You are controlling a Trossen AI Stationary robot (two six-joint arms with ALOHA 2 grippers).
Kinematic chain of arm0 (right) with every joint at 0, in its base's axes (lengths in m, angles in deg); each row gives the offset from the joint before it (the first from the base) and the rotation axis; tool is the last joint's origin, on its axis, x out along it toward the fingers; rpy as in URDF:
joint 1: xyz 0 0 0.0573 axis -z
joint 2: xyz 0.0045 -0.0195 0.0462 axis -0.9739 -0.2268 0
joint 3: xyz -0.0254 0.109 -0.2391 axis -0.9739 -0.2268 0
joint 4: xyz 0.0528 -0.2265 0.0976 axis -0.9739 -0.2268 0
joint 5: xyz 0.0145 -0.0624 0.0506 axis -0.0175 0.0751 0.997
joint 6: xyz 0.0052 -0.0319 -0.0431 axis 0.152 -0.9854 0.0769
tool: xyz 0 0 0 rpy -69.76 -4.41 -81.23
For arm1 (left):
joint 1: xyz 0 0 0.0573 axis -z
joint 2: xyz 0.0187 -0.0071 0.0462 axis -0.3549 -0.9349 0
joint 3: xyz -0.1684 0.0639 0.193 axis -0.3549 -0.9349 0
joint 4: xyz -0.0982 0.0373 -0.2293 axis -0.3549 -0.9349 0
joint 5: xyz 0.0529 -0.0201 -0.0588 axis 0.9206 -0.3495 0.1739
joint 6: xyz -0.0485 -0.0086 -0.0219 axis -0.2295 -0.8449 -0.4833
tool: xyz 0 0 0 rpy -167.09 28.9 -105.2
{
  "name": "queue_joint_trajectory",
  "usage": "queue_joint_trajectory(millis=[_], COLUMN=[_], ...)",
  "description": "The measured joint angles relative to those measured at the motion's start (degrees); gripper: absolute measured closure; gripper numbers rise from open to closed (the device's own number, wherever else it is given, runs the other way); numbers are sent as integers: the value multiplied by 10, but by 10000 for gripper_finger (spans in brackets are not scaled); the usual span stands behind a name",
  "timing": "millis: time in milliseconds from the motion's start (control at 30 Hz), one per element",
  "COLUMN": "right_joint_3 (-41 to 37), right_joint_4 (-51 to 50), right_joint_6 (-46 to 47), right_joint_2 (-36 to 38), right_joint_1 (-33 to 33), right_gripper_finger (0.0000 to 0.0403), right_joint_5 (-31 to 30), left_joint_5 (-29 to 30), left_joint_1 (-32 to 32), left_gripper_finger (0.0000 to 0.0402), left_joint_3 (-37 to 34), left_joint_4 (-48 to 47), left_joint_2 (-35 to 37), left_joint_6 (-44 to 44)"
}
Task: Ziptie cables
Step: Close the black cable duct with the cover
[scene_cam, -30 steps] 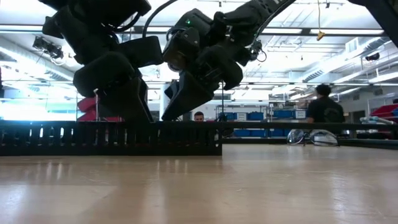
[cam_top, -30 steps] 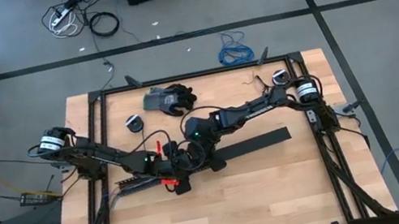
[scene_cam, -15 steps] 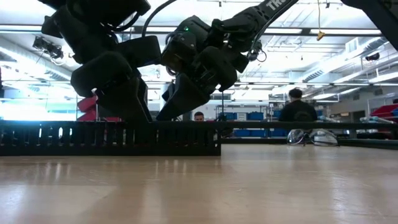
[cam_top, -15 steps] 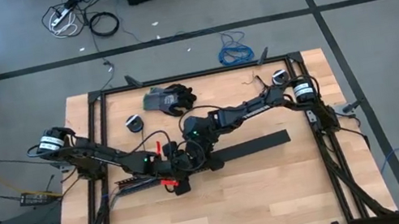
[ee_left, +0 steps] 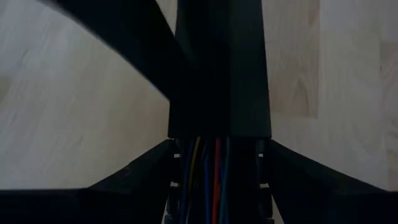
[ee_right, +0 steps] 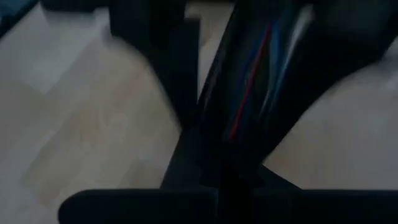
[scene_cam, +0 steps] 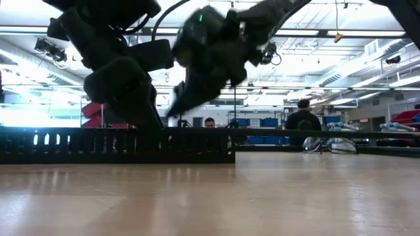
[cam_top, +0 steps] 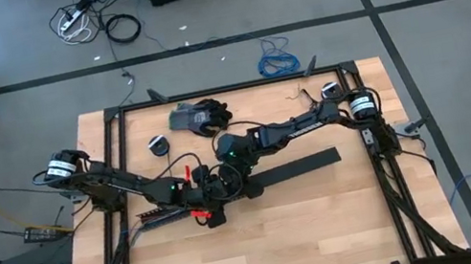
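In the low view the pale wooden bench [scene_cam: 262, 196] runs bare in front up to the long black slotted plastic channel [scene_cam: 118, 145], which lies flat across it. Both dark arms come down onto that channel from above.

The left pincer [cam_top: 200, 196] is down at the channel, and its own wrist view shows its two dark fingers [ee_left: 140, 171] splayed to either side of the channel, part open and straddling it; whether they press its walls I cannot tell. Between them lies the thin bundle of multicoloured cables [ee_left: 210, 171], red, blue, orange and green strands running along inside the channel [ee_left: 219, 74].

The right pincer [cam_top: 229, 177] sits just beside the left one, over the same stretch of channel, clenched shut; its wrist view shows the cables [ee_right: 255, 81] close below it in the channel, but not whether it touches them.

From above, the channel [cam_top: 305, 165] runs on well past both pincers toward the right side. Bare wood lies open on the near side of the bench [cam_top: 329, 222]. Farther back rest a crumpled black and grey glove [cam_top: 199, 116] and a small round black and white object [cam_top: 158, 145], clear of the arms. The black metal frame [cam_top: 228, 88] borders the bench.
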Motion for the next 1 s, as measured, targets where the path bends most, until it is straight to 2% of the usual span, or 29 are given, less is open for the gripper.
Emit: queue_joint_trajectory(millis=[167,267,433,633,1000], right_joint_3=[3,2,2,2,-8], right_joint_4=[12,0,-85,-122,-150], right_joint_6=[-3,2,4,8,9], right_joint_2=[25,32,38,38,38], right_joint_1=[-4,-6,-2,-1,-1], right_gripper_finger=[403,403,403,403,403], right_joint_5=[2,-21,-54,-74,-67], left_joint_5=[-4,-4,-3,-2,-2], left_joint_1=[0,0,0,0,0], left_gripper_finger=[172,172,172,172,172], left_joint_3=[0,0,0,0,0], left_joint_4=[0,-2,-5,-8,-9], left_joint_2=[0,0,0,0,0], left_joint_6=[-1,-7,-15,-15,-15])
